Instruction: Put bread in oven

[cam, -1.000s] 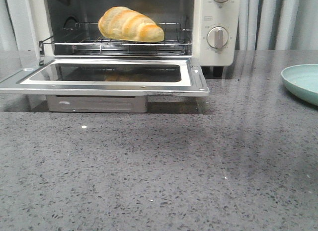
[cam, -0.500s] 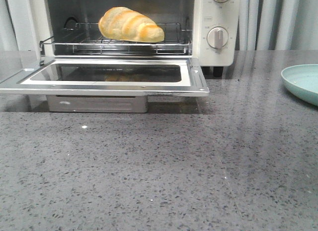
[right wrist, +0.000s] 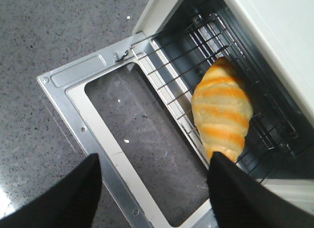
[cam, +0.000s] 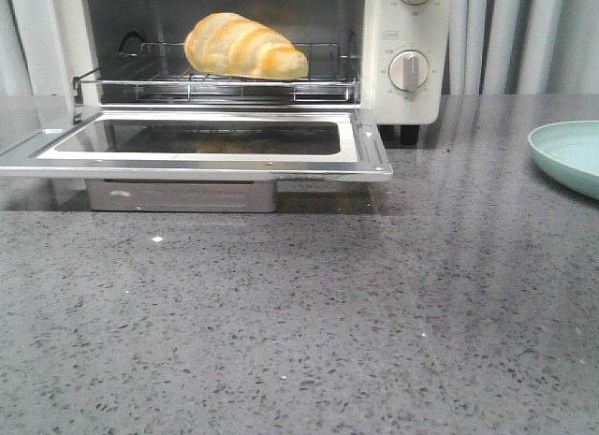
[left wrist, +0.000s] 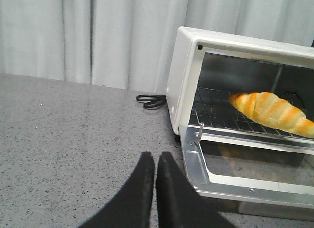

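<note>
Bread (cam: pixel 245 46) lies on the wire rack (cam: pixel 215 83) inside the oven (cam: pixel 234 79), its fat end toward the left of the front view and its tapered end pointing toward the knob side. The oven's glass-windowed door (cam: pixel 197 145) is dropped fully open and lies flat, level just above the grey speckled tabletop (cam: pixel 309 323). Two round knobs (cam: pixel 409 70) sit on the cream panel at the oven's right side. A pale green plate (cam: pixel 569 154) rests on the tabletop well apart to the right, cut off by the frame edge.

The left tool (left wrist: pixel 155 164) is over the tabletop beside the oven's left wall, its two black fingers pressed together with nothing between them. A black cord (left wrist: pixel 151 100) lies coiled on the tabletop near the oven's rear corner, in front of grey curtains (left wrist: pixel 98 37).

The right tool (right wrist: pixel 154 189) is above the open door — fingers spread wide apart, empty, one fingertip (right wrist: pixel 221 174) near the bread's (right wrist: pixel 222 113) tapered end in that view, though I cannot tell if they touch.
</note>
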Available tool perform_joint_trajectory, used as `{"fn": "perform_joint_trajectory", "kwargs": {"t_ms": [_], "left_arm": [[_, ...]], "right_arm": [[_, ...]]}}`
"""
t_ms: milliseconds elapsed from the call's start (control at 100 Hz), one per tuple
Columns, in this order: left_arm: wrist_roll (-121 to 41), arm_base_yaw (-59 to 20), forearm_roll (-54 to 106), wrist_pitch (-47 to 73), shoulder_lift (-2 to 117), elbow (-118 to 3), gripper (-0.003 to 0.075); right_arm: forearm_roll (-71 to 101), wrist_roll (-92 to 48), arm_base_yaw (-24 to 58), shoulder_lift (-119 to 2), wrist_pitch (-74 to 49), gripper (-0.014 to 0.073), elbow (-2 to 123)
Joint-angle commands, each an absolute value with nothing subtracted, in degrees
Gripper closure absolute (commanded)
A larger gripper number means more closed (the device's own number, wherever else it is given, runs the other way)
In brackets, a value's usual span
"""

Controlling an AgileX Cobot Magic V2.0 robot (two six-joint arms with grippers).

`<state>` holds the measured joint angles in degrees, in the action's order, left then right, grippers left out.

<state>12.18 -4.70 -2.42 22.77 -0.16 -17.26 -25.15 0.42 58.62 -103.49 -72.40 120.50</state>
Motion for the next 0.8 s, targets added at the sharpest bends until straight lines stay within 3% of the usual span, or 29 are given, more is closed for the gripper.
{"fn": "perform_joint_trajectory", "kwargs": {"t_ms": [0,420,790], "left_arm": [[12.2,-4.4,-2.0,15.0,-1.6,-16.8,0.0742],[12.2,-4.4,-0.4,13.9,-1.6,-10.1,0.0742],[12.2,-4.4,-0.4,14.2,-1.6,-10.1,0.0742]], "right_arm": [[-27.3,0.6,58.3,-98.9,-75.3,0.0201,120.3],[-28.1,1.3,55.0,-88.3,-75.3,0.0651,109.3],[-28.1,3.9,47.5,-81.0,-75.3,0.0669,95.5]]}}
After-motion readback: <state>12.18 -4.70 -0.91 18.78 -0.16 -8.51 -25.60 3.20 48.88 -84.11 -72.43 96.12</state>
